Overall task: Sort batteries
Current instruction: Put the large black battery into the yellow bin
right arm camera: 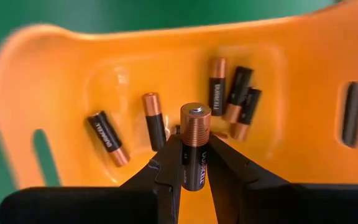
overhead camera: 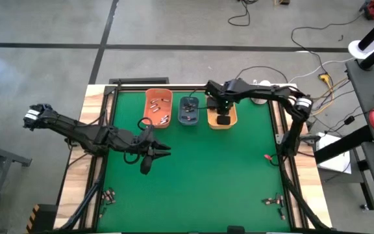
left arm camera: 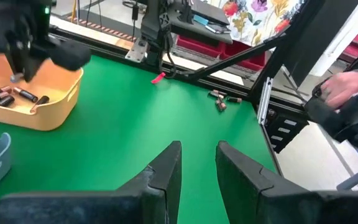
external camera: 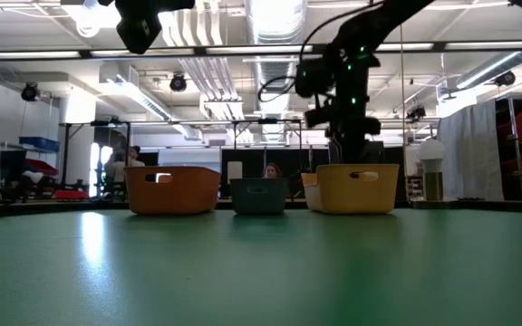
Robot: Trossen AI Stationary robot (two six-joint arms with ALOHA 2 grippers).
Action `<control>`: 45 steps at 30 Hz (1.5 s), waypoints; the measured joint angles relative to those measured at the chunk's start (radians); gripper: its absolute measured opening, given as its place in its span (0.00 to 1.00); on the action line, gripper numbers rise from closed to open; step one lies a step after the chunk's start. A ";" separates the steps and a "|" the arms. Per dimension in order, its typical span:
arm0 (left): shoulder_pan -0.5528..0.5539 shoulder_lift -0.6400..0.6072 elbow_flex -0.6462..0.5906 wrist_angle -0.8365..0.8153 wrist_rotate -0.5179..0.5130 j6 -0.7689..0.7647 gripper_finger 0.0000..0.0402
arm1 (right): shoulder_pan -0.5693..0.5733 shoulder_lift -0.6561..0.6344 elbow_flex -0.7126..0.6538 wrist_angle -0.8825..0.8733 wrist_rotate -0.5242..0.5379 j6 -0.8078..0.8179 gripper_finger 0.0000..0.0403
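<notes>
Three bins stand in a row at the far side of the green mat: an orange bin [overhead camera: 158, 107], a blue-grey bin [overhead camera: 188, 110] and a yellow-orange bin [overhead camera: 223, 116]. My right gripper [right arm camera: 194, 163] hangs over the yellow-orange bin [right arm camera: 291, 68], shut on a black battery with a copper end [right arm camera: 195, 146]. Several more batteries [right arm camera: 232, 93] lie on this bin's floor. The orange bin also holds batteries [overhead camera: 156, 110]. My left gripper [left arm camera: 197, 155] is open over bare mat, left of the middle [overhead camera: 154, 151]. My right gripper pinches the battery's black body [right arm camera: 191, 171] between its two fingers, coming down from above the bin. The copper end [right arm camera: 196, 124] sticks out past the fingertips. The battery is clear of the batteries lying on the bin's floor.
A small red piece [overhead camera: 267, 156] lies near the mat's right edge. Small loose pieces lie at the near left [overhead camera: 109, 194] and near right [overhead camera: 273, 201] corners. The black frame rail [overhead camera: 279, 130] borders the mat. Open mat [overhead camera: 213, 175] stretches between the bins and the near edge.
</notes>
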 joint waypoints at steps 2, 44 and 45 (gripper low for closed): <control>0.002 0.000 0.000 0.000 -0.002 0.000 0.20 | -0.010 0.036 -0.001 0.000 0.000 -0.009 0.13; 0.003 -0.013 0.000 0.014 -0.082 -0.044 0.20 | -0.037 0.220 0.291 -0.164 -0.043 -0.082 0.30; 0.003 -0.017 0.000 0.016 -0.081 -0.044 0.20 | -0.029 0.203 0.311 -0.188 -0.043 -0.072 0.30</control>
